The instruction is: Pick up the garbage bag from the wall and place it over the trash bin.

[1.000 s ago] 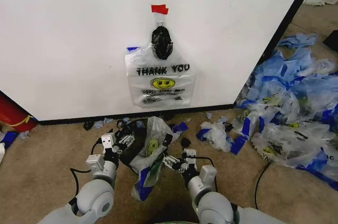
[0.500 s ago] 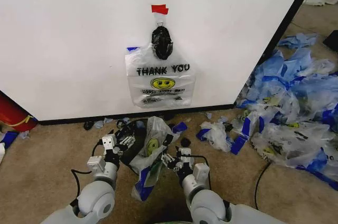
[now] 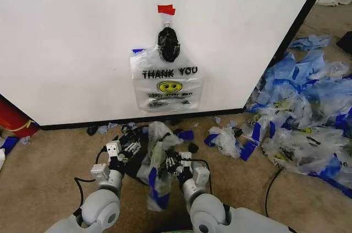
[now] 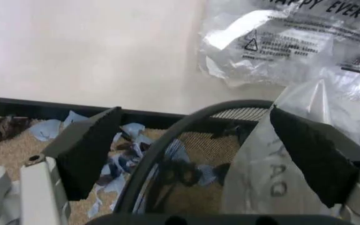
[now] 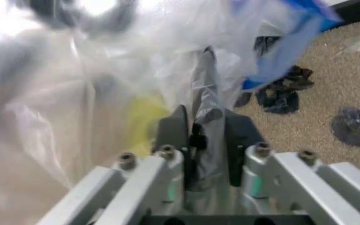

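Head view looks down at a beige carpet floor [image 3: 44, 178] in front of the wall [image 3: 71, 40], a large white panel with a black base strip. A piece of red tape [image 3: 166, 9] sits high on the panel, a glossy black bundle [image 3: 168, 44] hangs just below it, and a clear "THANK YOU" bag with a yellow smiley [image 3: 166, 82] hangs flat against the panel beneath that.

At 6 o'clock from the hanging bag, on the floor, stands the trash bin [image 3: 135, 153] — small, round and black. The garbage bag [image 3: 157, 159] is draped partly over it, its clear plastic bunched up with a blue handle trailing down toward the robot.

The right end effector [image 3: 171, 162] is at the bag's right side; in the right wrist view its fingers [image 5: 176, 131] are pressed together on a fold of the clear plastic [image 5: 205, 108], pinching it. The left end effector [image 3: 122, 150] is at the bin's left edge, at about 9 o'clock from the bag; in the left wrist view its dark fingers [image 4: 89, 150] are spread wide apart, with the bin's black rim [image 4: 167, 140] curving between them and the bag's plastic [image 4: 255, 178] lying just beside the far finger.

At 3 o'clock across the floor, well apart from the bin, lies a heap of blue-and-clear bags [image 3: 302, 117]. A red object [image 3: 14, 118] rests against the wall's base at 9 o'clock.
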{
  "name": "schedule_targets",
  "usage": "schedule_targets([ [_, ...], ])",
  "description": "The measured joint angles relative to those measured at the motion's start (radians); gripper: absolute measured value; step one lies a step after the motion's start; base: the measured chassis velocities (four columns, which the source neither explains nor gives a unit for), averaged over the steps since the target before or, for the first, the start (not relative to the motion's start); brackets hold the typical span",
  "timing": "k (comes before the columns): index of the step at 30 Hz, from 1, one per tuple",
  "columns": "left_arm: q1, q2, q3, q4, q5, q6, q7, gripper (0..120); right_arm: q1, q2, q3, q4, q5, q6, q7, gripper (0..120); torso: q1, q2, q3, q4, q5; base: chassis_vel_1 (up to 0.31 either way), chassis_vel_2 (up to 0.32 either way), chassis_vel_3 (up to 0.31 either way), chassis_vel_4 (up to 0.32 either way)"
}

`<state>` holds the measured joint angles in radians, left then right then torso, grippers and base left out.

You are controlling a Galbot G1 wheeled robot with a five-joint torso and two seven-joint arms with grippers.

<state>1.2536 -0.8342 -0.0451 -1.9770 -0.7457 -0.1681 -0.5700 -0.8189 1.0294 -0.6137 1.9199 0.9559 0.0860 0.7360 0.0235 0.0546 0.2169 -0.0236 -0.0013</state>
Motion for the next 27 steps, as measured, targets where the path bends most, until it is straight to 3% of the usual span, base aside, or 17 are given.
schedule_targets([
  [4, -0.007, 0.001, 0.001, 0.001, 0.0, 0.0, 0.002, 94, 0.0, 0.006, 0.0, -0.001, -0.001, 0.0, 0.002, 1, 0.0, 0.0, 0.0, 0.0002, 0.0001, 0.0, 0.0, 0.0, 0.0],
  [9, -0.014, 0.016, 0.0, -0.023, -0.014, 0.008, 0.006, 94, -0.007, 0.008, 0.013, -0.001, -0.014, 0.002, 0.004, 0, 0.0, 0.0, 0.0, 0.0, 0.0001, 0.0, 0.0, 0.0, 0.0],
  [17, 0.006, 0.095, -0.021, -0.236, -0.15, 0.083, -0.015, 94, -0.01, 0.0, 0.039, -0.016, -0.059, 0.012, 0.004, 0, 0.0, 0.0, 0.0, 0.0, 0.0001, 0.0, 0.0, 0.0, 0.0],
  [22, 0.011, 0.195, -0.016, -0.397, -0.341, 0.127, -0.036, 94, -0.01, -0.006, 0.055, -0.017, -0.075, 0.013, 0.009, 0, 0.0, 0.0, 0.0, 0.0, 0.0004, 0.0, 0.0, 0.0, 0.0],
  [23, 0.011, 0.195, -0.016, -0.397, -0.341, 0.127, -0.036, 94, -0.01, -0.006, 0.055, -0.017, -0.075, 0.013, 0.009, 0, 0.0, 0.0, 0.0, 0.0, 0.0004, 0.0, 0.0, 0.0, 0.0],
  [25, 0.0, 0.23, 0.006, -0.445, -0.479, 0.144, -0.051, 94, -0.011, -0.006, 0.061, -0.017, -0.076, 0.013, 0.011, 0, 0.0, 0.0, 0.0, 0.0001, 0.0003, 0.0, 0.0, 0.0, 0.0],
  [27, -0.03, 0.251, 0.04, -0.456, -0.547, 0.15, -0.053, 94, -0.013, -0.006, 0.064, -0.013, -0.077, 0.013, 0.012, 0, 0.0, 0.0, 0.0, -0.0001, 0.0001, 0.0, 0.0, 0.0, 0.0],
])
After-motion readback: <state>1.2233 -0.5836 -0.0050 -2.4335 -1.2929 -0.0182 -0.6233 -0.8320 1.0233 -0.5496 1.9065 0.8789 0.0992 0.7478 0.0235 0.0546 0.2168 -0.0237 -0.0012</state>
